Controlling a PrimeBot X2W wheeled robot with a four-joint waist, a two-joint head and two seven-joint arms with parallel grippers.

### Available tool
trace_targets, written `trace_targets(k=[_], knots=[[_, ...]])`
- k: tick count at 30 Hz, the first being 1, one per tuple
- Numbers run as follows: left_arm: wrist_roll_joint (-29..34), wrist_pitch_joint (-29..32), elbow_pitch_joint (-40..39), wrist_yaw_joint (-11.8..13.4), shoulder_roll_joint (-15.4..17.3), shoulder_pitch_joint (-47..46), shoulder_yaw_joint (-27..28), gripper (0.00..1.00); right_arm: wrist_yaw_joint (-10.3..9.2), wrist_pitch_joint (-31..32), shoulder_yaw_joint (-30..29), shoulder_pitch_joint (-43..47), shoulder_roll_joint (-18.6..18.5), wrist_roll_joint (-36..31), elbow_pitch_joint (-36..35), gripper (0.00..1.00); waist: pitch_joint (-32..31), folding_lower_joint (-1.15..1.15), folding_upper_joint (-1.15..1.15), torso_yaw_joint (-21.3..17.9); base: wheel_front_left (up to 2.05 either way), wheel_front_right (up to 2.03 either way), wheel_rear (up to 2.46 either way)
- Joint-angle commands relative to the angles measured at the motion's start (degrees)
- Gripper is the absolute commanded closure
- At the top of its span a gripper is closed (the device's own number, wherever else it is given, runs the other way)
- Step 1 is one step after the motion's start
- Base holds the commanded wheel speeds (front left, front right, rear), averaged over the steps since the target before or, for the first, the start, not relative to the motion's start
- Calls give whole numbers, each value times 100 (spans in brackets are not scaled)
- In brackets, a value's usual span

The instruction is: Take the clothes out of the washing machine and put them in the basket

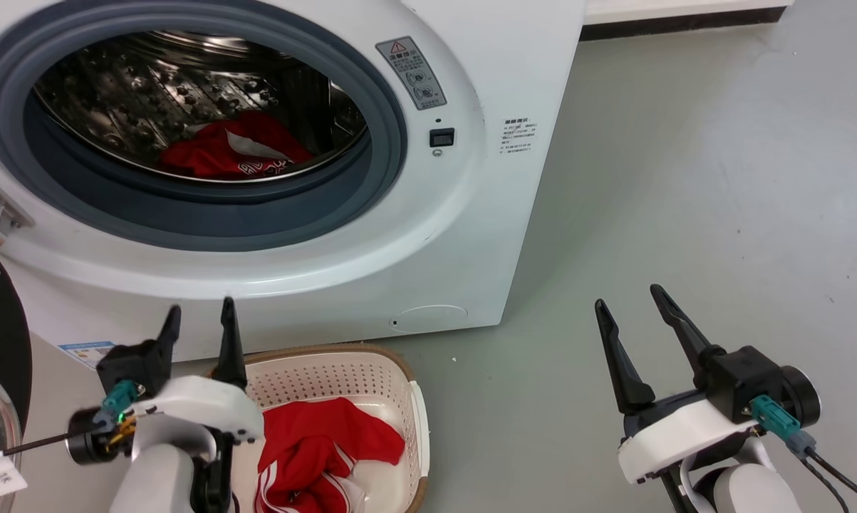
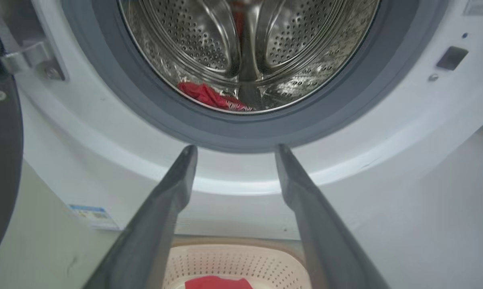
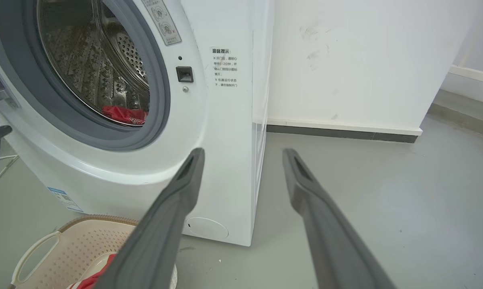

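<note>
**Half done, second pick pending**

Left hand [image 1: 200, 313] spread, empty, hovering in front of the machine. Basket on the floor [image 1: 684, 178], just in front of the washing machine [image 1: 471, 214], already holding red striped clothes [image 1: 321, 445]. Machine door open; one more red garment [image 1: 232, 153] lying low in the drum [image 1: 150, 85], toward the front. Right hand [image 1: 628, 299] spread too, empty, over bare floor, well apart from the machine. Step in hand, by judgement: reach for the drum piece. Next: needs a lift over the grey rim [image 1: 207, 221], a low reach inside, fingers closing on fabric, not steel.
</note>
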Motion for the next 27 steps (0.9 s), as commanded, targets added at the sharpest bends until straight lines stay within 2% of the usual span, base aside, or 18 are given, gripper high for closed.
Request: trace_targets(k=[1,4,11,16,27], knots=[[114,-14,-290,12,-17,55,43,0,-6,16,-16,92,4,-35,-36,0,-49,1,0,21,0,0,0],[303,-14,-924,0,20,3,115,0,-6,61,-25,138,5,-35,-91,0,-121,1,0,8,0,0,0],[299,64,-860,-51,241,-445,176,0,-6,84,51,132,4,20,-129,0,-128,1,0,-144,0,0,0],[237,332,-321,-187,519,-969,207,0,-5,65,84,98,5,82,-111,0,-61,1,0,-366,0,0,0],[166,754,1448,-389,1176,-2224,293,0,-5,-73,343,-77,6,269,3,0,360,1,0,-993,0,0,0]])
